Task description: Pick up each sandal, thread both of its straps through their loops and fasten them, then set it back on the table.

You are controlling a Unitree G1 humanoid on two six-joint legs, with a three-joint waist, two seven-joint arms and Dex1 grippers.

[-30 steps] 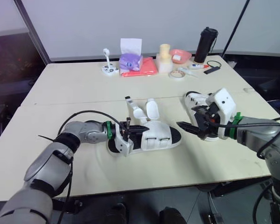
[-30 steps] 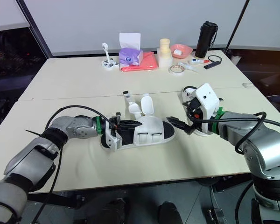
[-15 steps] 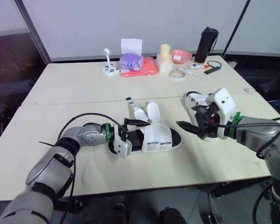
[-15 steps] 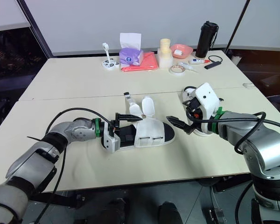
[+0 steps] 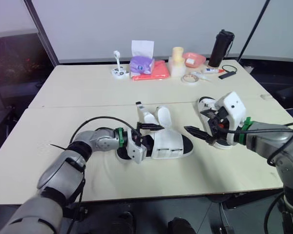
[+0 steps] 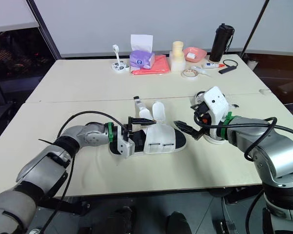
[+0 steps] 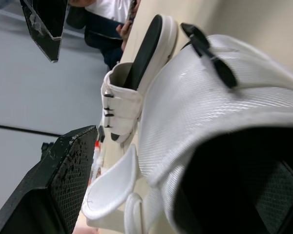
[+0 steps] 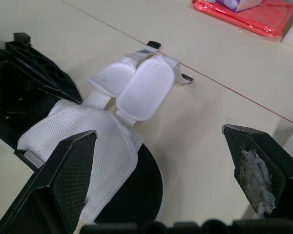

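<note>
Sandal [image 5: 168,145] of white mesh bears rounded straps [image 5: 161,116].

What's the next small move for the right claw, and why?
Probably ease the open right claw toward the two loose straps and close on one. Both lie unfastened on the table beside the sandal, and the open left claw sits at its heel end.

my left fingers [image 5: 150,126] spread wider than a second ago, top finger lifted off the heel opening of the white sandal [image 5: 170,145], now level and pointing at the base of the loose straps [image 5: 157,116], wrist eased slightly forward
</note>
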